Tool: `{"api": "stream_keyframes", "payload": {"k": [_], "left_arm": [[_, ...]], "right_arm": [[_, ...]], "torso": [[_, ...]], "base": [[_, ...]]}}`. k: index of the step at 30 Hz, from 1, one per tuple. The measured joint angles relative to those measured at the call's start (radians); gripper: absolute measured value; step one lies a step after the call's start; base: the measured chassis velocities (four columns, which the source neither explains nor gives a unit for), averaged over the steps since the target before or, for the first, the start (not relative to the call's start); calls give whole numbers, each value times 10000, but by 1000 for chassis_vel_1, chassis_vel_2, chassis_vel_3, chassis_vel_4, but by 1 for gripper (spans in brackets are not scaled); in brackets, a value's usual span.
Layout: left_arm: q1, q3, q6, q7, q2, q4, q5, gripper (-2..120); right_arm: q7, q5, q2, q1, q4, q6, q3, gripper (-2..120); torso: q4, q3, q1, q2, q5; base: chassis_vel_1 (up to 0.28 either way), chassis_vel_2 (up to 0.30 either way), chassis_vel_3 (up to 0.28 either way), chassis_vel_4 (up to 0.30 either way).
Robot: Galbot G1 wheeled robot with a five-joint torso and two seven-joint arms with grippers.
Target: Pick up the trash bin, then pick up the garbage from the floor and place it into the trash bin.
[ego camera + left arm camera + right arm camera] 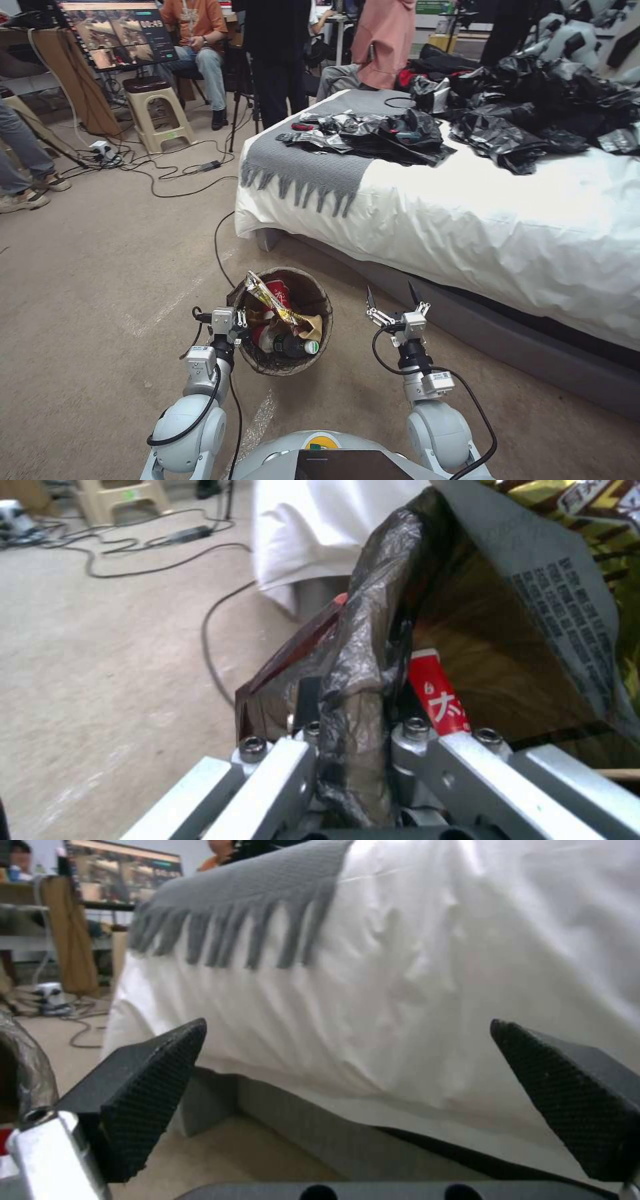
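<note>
Trash bin (288,360) held off floor just beside bed (480,220), bag-lined rim pinched in left gripper (235,321) jaws. Inside bin: yellow snack wrapper (267,297), red cup (279,291), bottle (293,345). Right gripper (395,299) between bin and bed, jaws wide, empty. Cable (219,247) on floor beyond bin.

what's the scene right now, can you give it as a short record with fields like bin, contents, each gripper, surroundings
bin: trash bin, dark bag folded over its rim, held above the carpet beside the bed
contents: yellow snack wrapper sticking up, red-and-white cup, bottle
left gripper: left gripper shut on the bin's rim and bag
right gripper: right gripper open, holding nothing, beside the bin and facing the bed
on bed: grey fringed throw, black plastic bags
floor: cables, plastic stool
</note>
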Motion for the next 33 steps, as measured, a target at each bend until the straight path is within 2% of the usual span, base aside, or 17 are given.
{"api": "stream_keyframes", "payload": {"k": [33], "left_arm": [[22, -6, 3, -2, 11, -139, -12, 3]], "right_arm": [[6, 43, -63, 181, -86, -73, 64, 100]], "torso": [[-3, 0, 0, 0, 0]], "base": [[115, 116, 121, 115]]}}
